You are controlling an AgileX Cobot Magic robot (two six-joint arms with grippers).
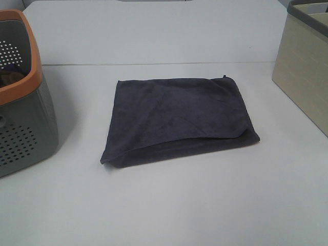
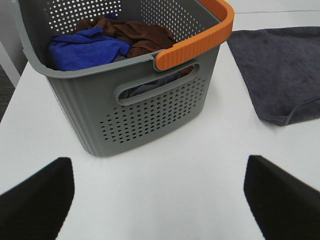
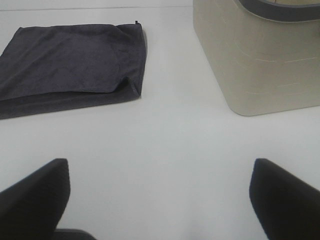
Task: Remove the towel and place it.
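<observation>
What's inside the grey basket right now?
The grey basket holds crumpled cloths: a blue one and a brown one on top, with greyish fabric showing through the handle slot. Anything beneath them is covered.

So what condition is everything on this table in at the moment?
towel: folded, lying flat on the table between the two containers, nothing touching it.
grey basket: upright, holding blue and brown cloths.
beige bin: upright; its contents are out of sight.
left gripper: open, empty, above bare table near the basket.
right gripper: open, empty, above bare table near the bin.
</observation>
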